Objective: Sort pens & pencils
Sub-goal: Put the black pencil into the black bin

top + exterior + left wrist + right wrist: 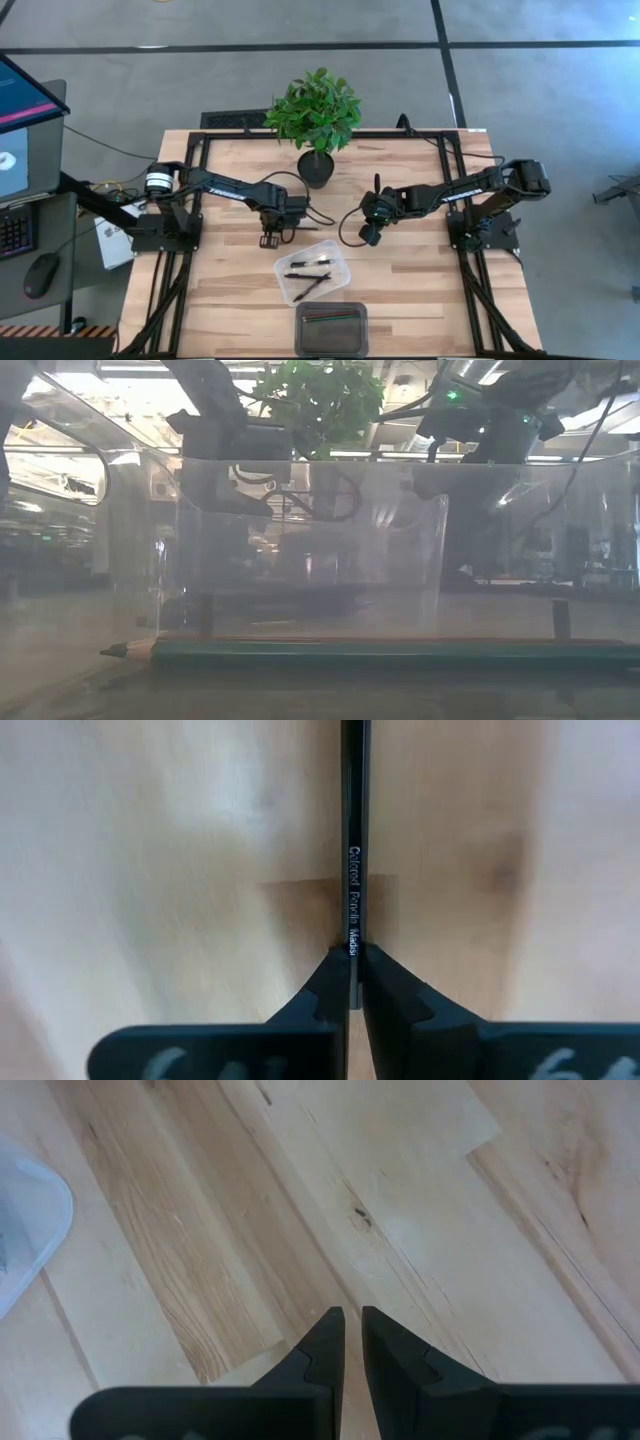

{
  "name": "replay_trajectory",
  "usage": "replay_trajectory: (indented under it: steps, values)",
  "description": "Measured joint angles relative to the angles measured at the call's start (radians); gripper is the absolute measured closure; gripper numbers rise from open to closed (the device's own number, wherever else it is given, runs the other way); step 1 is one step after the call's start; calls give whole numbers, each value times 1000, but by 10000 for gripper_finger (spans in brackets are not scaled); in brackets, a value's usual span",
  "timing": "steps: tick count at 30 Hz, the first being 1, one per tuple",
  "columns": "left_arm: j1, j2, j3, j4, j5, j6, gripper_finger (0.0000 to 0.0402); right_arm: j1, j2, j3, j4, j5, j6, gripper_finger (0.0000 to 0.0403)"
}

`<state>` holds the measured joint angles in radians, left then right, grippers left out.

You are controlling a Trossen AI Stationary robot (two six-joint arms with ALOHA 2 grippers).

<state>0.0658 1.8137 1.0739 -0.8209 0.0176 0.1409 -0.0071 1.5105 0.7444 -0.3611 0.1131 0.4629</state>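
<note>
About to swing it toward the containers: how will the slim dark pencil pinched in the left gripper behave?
The slim dark pencil looks straight and stiff, so likely no droop. The left gripper pinches its narrow shaft, so it may pivot. Round and thin, it would probably roll on the wooden table.

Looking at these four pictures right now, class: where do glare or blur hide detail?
Low view: the clear container's wall is hazy with reflections, though the green pencil in front reads clearly. Left wrist view: the table is blurred, while the print on the pencil held by the left gripper stays legible.
</note>
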Motion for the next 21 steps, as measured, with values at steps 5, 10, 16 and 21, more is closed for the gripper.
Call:
replay_trajectory:
  steps: [5,10,16,21]
  values:
    - [-3,-80,0,-13,9,-8,401,-1,0,0,2,0,0,342]
    - [-1,-166,0,-22,-49,-31,401,-2,0,0,3,0,0,342]
    - [-1,-272,1,-22,-109,-58,401,-1,0,0,19,0,0,342]
    - [-1,-360,2,-18,-144,-80,401,-1,0,0,110,0,-1,342]
